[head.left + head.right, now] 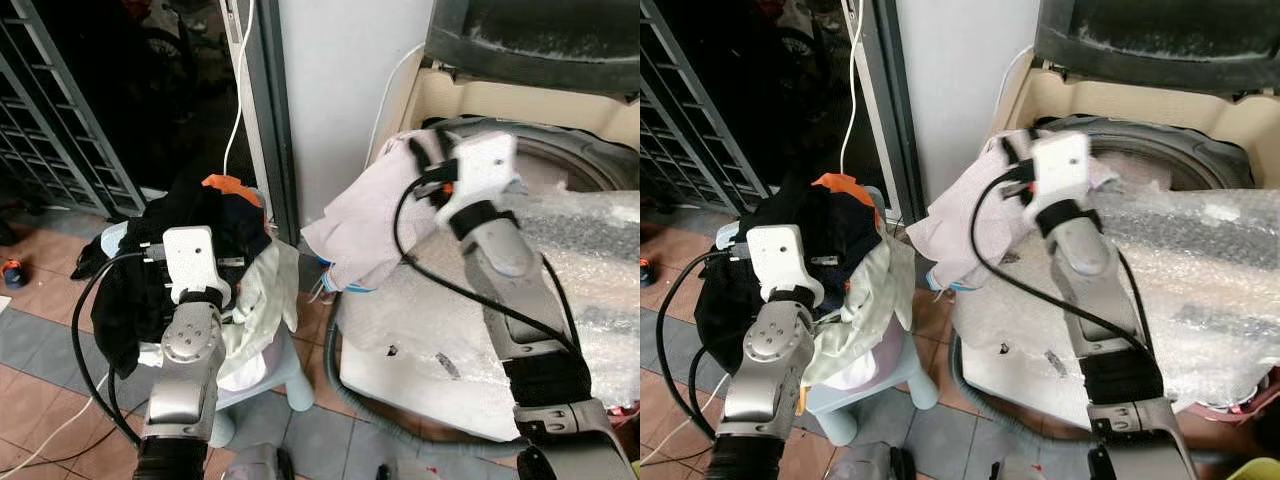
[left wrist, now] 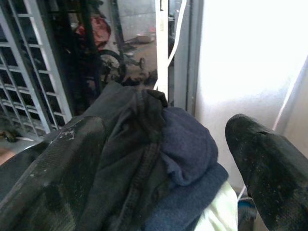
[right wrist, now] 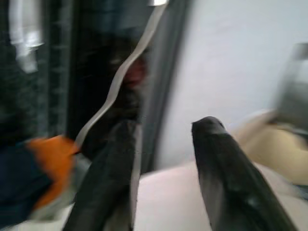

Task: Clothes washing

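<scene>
Draping under right tool (image 3: 163, 144): pale garment (image 1: 365, 225), fingers parted; left tool (image 2: 163, 159) wide over dark clothes (image 2: 144, 144).

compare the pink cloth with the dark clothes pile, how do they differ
The pink cloth is pale and a single piece; the dark clothes pile is black and navy, several garments. The cloth hangs off the washer rim at the right gripper; the pile sits heaped on a stool below the left gripper. Both are crumpled.
</scene>
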